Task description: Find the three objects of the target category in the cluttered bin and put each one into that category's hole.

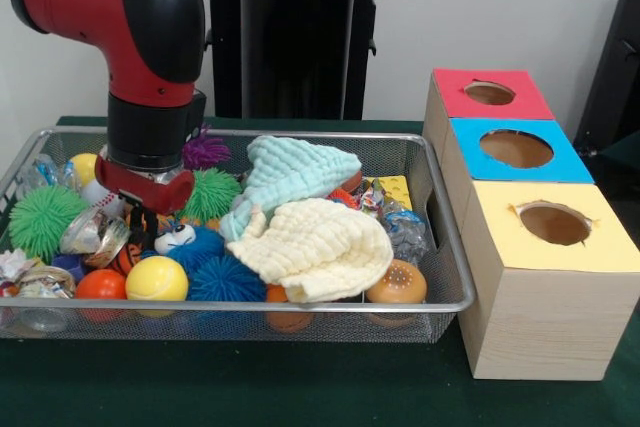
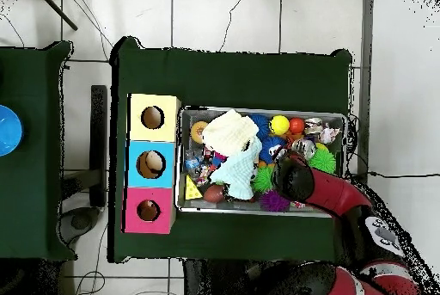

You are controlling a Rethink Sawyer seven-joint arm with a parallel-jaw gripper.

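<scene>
Right now my arm (image 1: 140, 37) comes down from the upper left of the front view into the left part of the bin (image 1: 300, 304), which sits on the green table (image 1: 300, 387). Beside the bin stand three wooden boxes in a row: the yellow-topped box (image 1: 590, 247) nearest the camera, the blue-topped box (image 1: 565, 162) in the middle, and the red-topped box with the hole (image 1: 490, 93) farthest back, close to the bin's far corner. From overhead the hole (image 2: 148, 211) is at the lower end of that row, just off the bin's rim (image 2: 262, 109).

Inside the bin, a cream cloth (image 1: 320, 247) lies bunched near the front, partly overlapping a mint cloth (image 1: 295, 172) behind it. A green spiky ball (image 1: 40, 217) sits at the left end, a blue fuzzy ball (image 1: 222, 279) near the front, a purple spiky ball (image 1: 205, 150) at the back, a yellow ball (image 1: 156, 278) next to an orange ball (image 1: 100, 284).

My gripper (image 1: 140, 219) is low among the toys, just left of the blue fuzzy ball; I cannot tell whether it is apart, together or clamped on anything
</scene>
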